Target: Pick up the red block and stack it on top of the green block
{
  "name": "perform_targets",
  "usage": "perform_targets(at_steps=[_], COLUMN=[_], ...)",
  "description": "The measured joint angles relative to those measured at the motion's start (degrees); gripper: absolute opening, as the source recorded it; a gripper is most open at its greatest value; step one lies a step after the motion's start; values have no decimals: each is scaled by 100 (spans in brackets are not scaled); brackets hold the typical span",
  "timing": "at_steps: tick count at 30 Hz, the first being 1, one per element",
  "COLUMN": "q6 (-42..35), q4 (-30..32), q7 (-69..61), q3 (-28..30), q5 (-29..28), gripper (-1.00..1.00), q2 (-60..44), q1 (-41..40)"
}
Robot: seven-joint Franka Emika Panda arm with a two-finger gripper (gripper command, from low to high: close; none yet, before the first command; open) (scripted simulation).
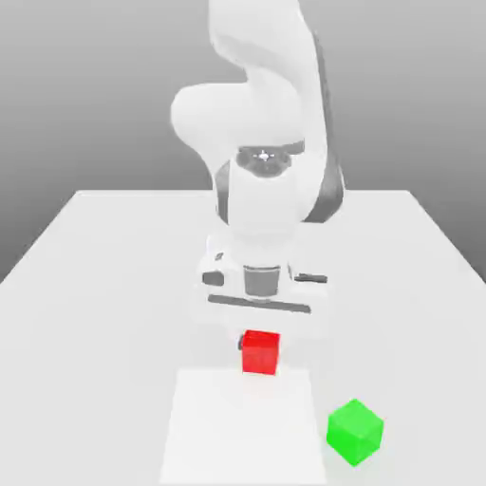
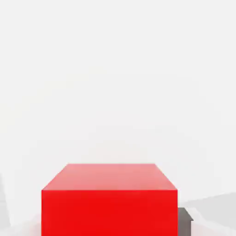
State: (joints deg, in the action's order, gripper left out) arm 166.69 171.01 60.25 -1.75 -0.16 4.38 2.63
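The red block [image 1: 260, 351] is a small bright cube sitting directly under my hand, near the middle of the table. My gripper [image 1: 257, 336] has come straight down over it and is shut on it. In the hand view the red block [image 2: 109, 200] looms very close, with one dark fingertip [image 2: 185, 221] pressed against its side. The green block [image 1: 355, 432], a cube of the same size, rests on the table nearer the camera and toward the exterior view's right, apart from the red one. I cannot tell whether the red block has left the table.
The white table [image 1: 85, 285] stretches wide on both sides of the arm. A paler rectangular patch [image 1: 237, 427] lies on the surface in front of the red block, beside the green one. The arm's body [image 1: 266, 142] rises behind the hand.
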Motion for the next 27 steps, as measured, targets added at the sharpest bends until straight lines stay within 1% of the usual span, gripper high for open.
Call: perform_targets(at_steps=[2, 3, 9, 14, 16, 19, 20, 27], q6=[-330, -459, -1112, -1602, -1413, -880, -765, -775], q4=[-4, -130, -1297, -2314, -2468, -2536, -2544, -2546], q7=[-132, -336, -1875, -3022, -3131, -3091, -3077, -3085], q3=[27, 27, -72, -254, -272, -223, -208, -207], q5=[79, 128, 215, 16, -81, -210, -236, -230], gripper=[-100, -100, -100, -100, -100, -100, 100, 100], q2=[324, 327, -188, -721, -1067, -1670, -1793, -1783], q1=[76, 169, 821, 1142, 1134, 1165, 1177, 1179])
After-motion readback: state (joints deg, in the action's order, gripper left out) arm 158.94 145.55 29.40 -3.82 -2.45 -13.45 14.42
